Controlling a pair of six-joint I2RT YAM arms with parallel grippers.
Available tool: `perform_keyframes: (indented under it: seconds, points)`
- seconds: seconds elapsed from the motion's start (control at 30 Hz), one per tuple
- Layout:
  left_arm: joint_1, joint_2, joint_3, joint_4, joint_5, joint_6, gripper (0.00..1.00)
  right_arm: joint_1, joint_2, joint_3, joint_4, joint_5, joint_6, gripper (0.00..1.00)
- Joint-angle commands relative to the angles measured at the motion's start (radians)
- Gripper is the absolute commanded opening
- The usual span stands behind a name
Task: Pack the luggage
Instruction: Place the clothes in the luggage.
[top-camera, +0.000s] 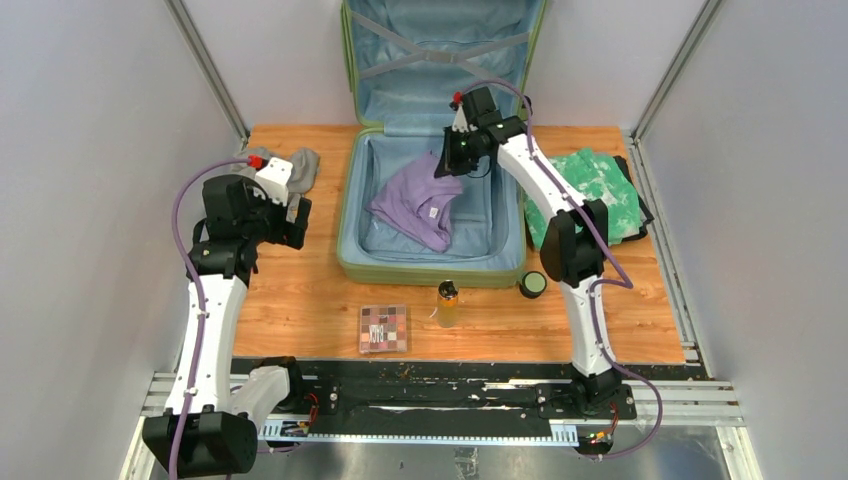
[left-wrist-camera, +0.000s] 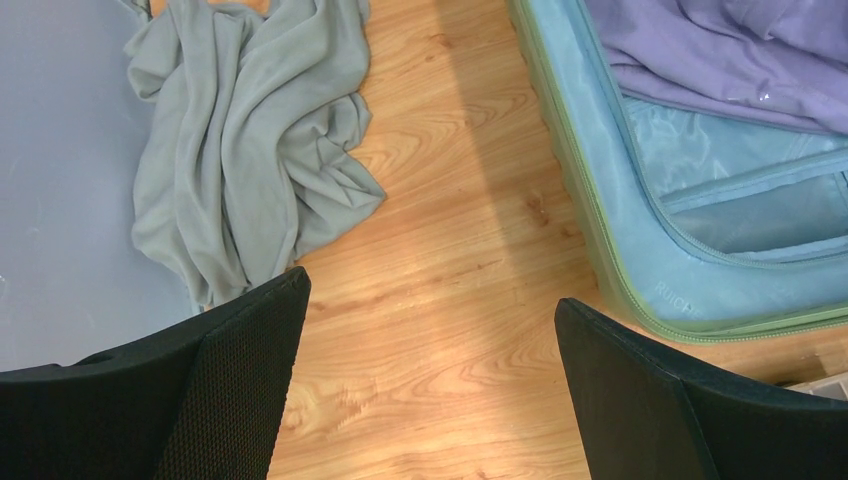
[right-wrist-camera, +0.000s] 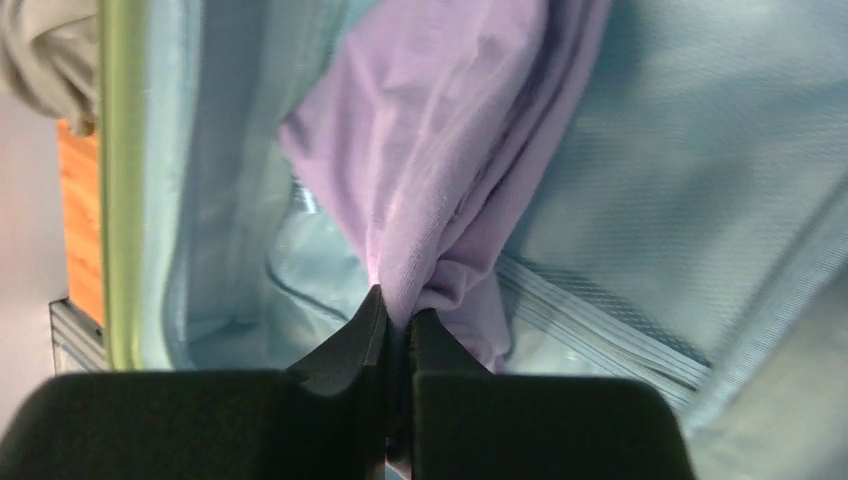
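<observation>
My right arm reaches forward from its base with the elbow raised over the right side of the table (top-camera: 300, 300). Its forearm slants in over the open luggage (top-camera: 430, 270), which lies in the middle of the table with its lid propped upright at the back. The right gripper (right-wrist-camera: 400, 305) points into the lower shell, jaws pinched almost together on a fold of the purple garment (top-camera: 415, 205), which trails from the fingertips across the blue lining.

My left arm stands up on the left side with its wrist bent over. The left gripper (left-wrist-camera: 430, 295) hangs above bare wood, jaws spread wide and nothing between them. A crumpled grey cloth (left-wrist-camera: 240, 140) lies just beyond it, near the suitcase's left wall.

The right arm covers part of a green-and-white cloth (top-camera: 590, 190) at the table's right, and I can't tell what the dark thing under it is. The overhead view cuts off the top of the lid. In the right wrist view, the pinched edge of the garment disappears between the fingers.
</observation>
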Motion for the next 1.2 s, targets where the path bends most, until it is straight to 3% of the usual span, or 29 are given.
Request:
perform_keyframes:
  seconds: [0.0, 0.3, 0.37, 0.43, 0.47, 0.53, 0.73, 0.83, 0.97, 1.07, 1.17]
  points:
    - [0.001, -0.02, 0.017, -0.018, 0.0, 0.012, 1.0, -0.062, -0.001, -0.014, -0.038, 0.075, 0.01, 0.0]
    - [0.001, -0.027, 0.02, -0.019, 0.016, 0.005, 1.0, -0.091, 0.134, 0.157, -0.184, 0.197, -0.101, 0.01]
    - [0.001, -0.031, 0.02, -0.022, 0.014, 0.01, 1.0, -0.097, 0.175, 0.203, -0.221, 0.216, -0.107, 0.17]
    - [0.001, -0.034, 0.018, -0.027, 0.013, 0.018, 1.0, -0.102, 0.2, 0.229, -0.246, 0.241, -0.109, 0.5]
    - [0.001, -0.036, 0.017, -0.029, 0.014, 0.021, 1.0, -0.104, 0.203, 0.237, -0.255, 0.263, -0.11, 0.6]
    - [0.0, -0.037, 0.014, -0.035, 0.014, 0.029, 1.0, -0.104, 0.187, 0.244, -0.263, 0.304, -0.104, 0.69]
    - [0.001, -0.02, 0.027, -0.045, 0.026, 0.024, 1.0, -0.047, 0.022, 0.2, -0.215, 0.523, -0.094, 0.78]
    - [0.0, 0.0, 0.039, -0.05, 0.025, 0.014, 1.0, -0.003, -0.019, 0.211, -0.205, 0.621, -0.115, 0.9]
    - [0.001, 0.005, 0.048, -0.058, 0.019, 0.021, 1.0, 0.059, -0.032, 0.195, -0.177, 0.559, -0.098, 0.94]
    - [0.001, 0.006, 0.05, -0.06, 0.02, 0.018, 1.0, 0.13, -0.003, 0.151, -0.101, 0.354, -0.095, 0.94]
    - [0.0, 0.018, 0.063, -0.072, 0.031, 0.007, 1.0, 0.202, 0.086, 0.19, -0.079, 0.265, -0.122, 0.95]
